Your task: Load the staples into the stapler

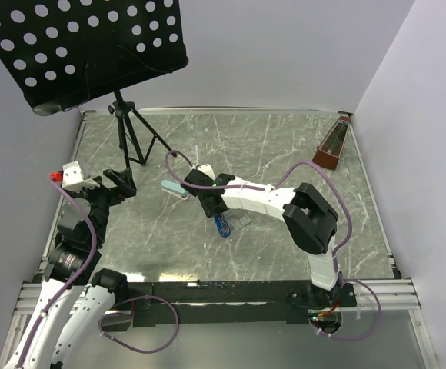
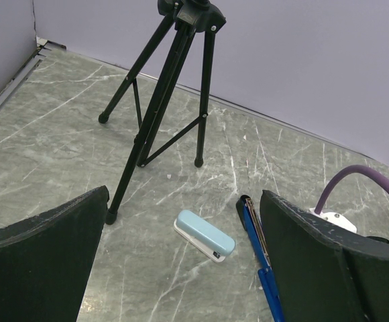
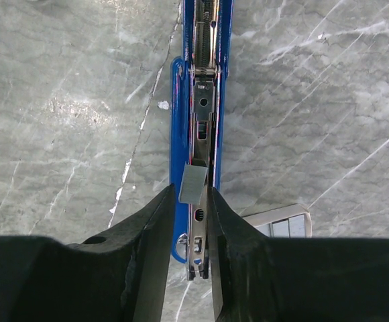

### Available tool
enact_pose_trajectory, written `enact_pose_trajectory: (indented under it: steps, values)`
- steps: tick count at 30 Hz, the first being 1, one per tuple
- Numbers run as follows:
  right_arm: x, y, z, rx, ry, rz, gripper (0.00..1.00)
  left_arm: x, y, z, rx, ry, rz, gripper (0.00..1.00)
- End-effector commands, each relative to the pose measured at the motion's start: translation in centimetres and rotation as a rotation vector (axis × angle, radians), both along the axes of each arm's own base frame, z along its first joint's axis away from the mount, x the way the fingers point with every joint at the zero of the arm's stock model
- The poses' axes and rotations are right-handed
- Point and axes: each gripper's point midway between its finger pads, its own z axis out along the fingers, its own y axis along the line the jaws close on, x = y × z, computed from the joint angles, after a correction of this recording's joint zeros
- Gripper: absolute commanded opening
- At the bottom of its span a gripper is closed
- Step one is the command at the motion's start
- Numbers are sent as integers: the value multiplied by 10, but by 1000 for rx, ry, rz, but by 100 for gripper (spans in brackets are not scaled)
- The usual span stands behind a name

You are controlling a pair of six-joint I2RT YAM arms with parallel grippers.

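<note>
The dark blue stapler lies opened out flat on the table, its metal channel facing up. My right gripper hangs directly over that channel, partly open around the staples, a small grey strip tilted between the fingertips. From above, the right gripper covers the stapler's far end. A small whitish box lies just right of the stapler. My left gripper is wide open and holds nothing; it is well to the left. Its right finger hides part of the stapler.
A light blue stapler lies on the table between the arms. The tripod of a black music stand stands at the back left. A brown metronome sits at the back right.
</note>
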Motion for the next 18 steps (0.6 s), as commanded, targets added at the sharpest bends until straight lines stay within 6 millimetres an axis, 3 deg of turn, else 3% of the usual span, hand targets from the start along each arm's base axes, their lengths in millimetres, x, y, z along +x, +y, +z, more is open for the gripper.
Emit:
enact_pose_trajectory:
  steps: [1, 18]
  values:
    - [6, 5, 17, 43, -32, -28, 34, 1, -1, 2, -8, -14, -7, 99]
    - [9, 3, -3, 23, -4, -59, 34, 1, -2, 2, -8, -14, -8, 99]
